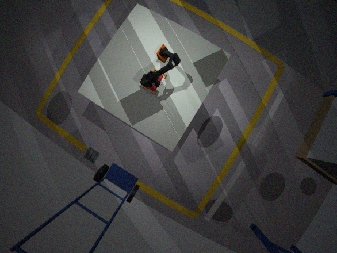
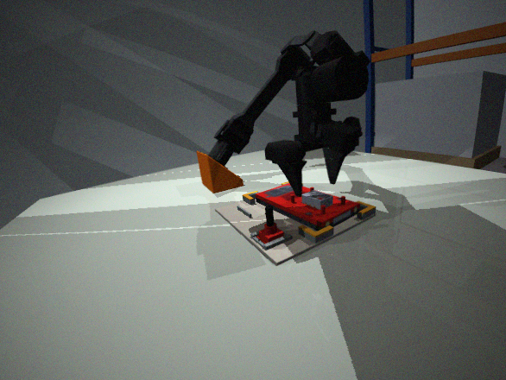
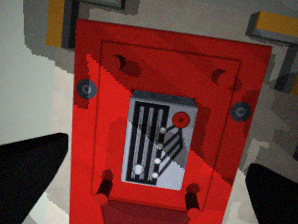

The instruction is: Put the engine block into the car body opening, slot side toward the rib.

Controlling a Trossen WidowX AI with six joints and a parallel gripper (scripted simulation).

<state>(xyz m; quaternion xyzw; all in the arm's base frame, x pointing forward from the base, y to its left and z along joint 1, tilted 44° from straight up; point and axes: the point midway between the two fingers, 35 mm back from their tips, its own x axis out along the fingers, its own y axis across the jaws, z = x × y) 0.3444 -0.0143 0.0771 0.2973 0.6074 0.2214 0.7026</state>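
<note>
The grey engine block [image 2: 317, 199] [image 3: 160, 140] sits in the middle of the red car body [image 2: 298, 212] [image 3: 110, 150], its top standing above the red surface. In the wrist view its dark long slots are on the left and a red round cap is at the upper right. It looks roughly square to the body. How deep it sits and the rib cannot be made out. My gripper [image 2: 316, 189] [image 3: 157, 157] is wide open and empty. Its fingers are apart from the block, one on either side, and the fingertips are above the car body.
Several short red posts stand on the body around the block. Yellow and grey corner blocks [image 2: 316, 233] [image 3: 274, 22] surround the body on a pale base plate [image 2: 278, 255]. A red jack-like stand [image 2: 269, 233] is at the plate's near side. The orange arm mount [image 1: 161, 56] [image 2: 216, 177] is behind.
</note>
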